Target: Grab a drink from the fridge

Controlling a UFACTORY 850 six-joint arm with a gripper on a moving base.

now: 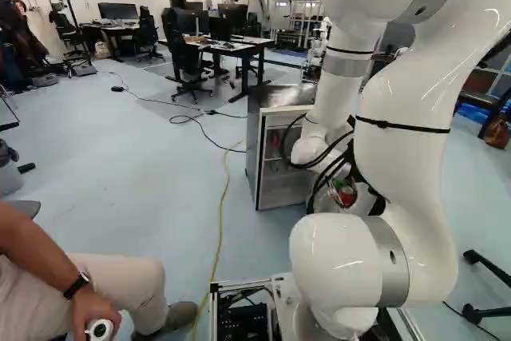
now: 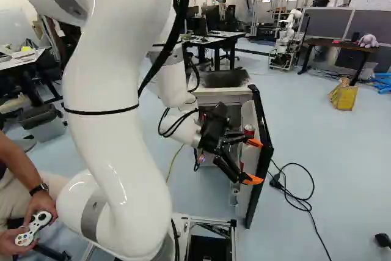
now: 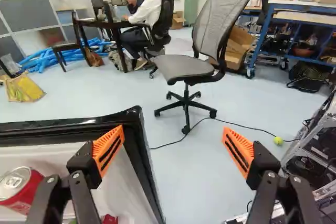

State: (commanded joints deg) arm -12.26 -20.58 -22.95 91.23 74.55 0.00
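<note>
In the right base view my gripper (image 2: 253, 161) stands at the opened fridge door (image 2: 261, 157). The fridge (image 1: 275, 137) is a small cabinet, its front open in the left base view. In the wrist view my gripper (image 3: 173, 140) is wide open with nothing between its orange pads. One finger overlaps the white inside of the door (image 3: 137, 182) near its black edge; the other appears over the floor beyond. A red can with a silver top (image 3: 25, 187) stands in the door, beside that finger. Part of another red thing (image 3: 109, 219) shows lower in the door.
The wrist view shows an office chair (image 3: 191, 66) beyond the door and a metal frame (image 3: 310, 156) beside the outer finger. Black cables (image 2: 302, 200) lie right of the door in the right base view. A seated person's leg (image 1: 120, 281) is left of the base. Another robot (image 2: 287, 38) stands far back.
</note>
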